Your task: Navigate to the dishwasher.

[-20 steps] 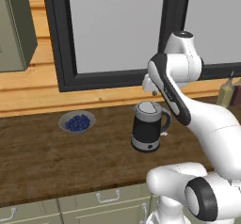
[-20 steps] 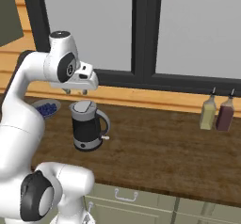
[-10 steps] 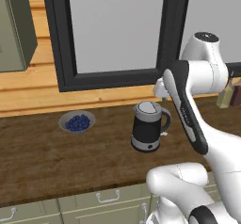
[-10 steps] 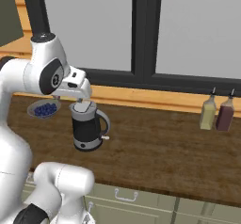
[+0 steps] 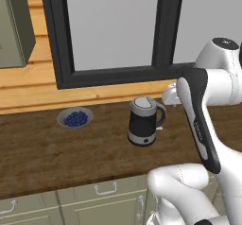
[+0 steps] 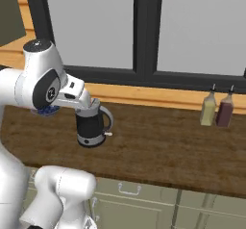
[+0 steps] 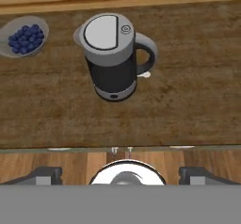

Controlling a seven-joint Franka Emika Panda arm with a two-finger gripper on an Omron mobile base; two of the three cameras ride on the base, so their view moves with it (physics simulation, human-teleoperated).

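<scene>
The dishwasher is out of view. My gripper (image 7: 121, 175) hangs open in front of the wooden counter, its two dark fingertips (image 7: 45, 174) far apart with nothing between them. Ahead of it stands a black and silver kettle (image 7: 114, 57), upright, handle to the right. The hand (image 5: 170, 95) hovers just right of the kettle (image 5: 143, 121) in the left base view. In the right base view the hand (image 6: 78, 92) appears above the kettle (image 6: 92, 125).
A small bowl of blueberries (image 5: 74, 119) lies left of the kettle on the dark wood counter (image 5: 42, 158). Two bottles (image 6: 216, 108) stand by the window at the right. Olive-green cabinet fronts (image 5: 101, 203) with silver handles run under the counter edge.
The arm has swung across the base views, its upper link moving right in the left view and left in the right view. The scene has drifted slightly left; kettle and bowl stay put.
</scene>
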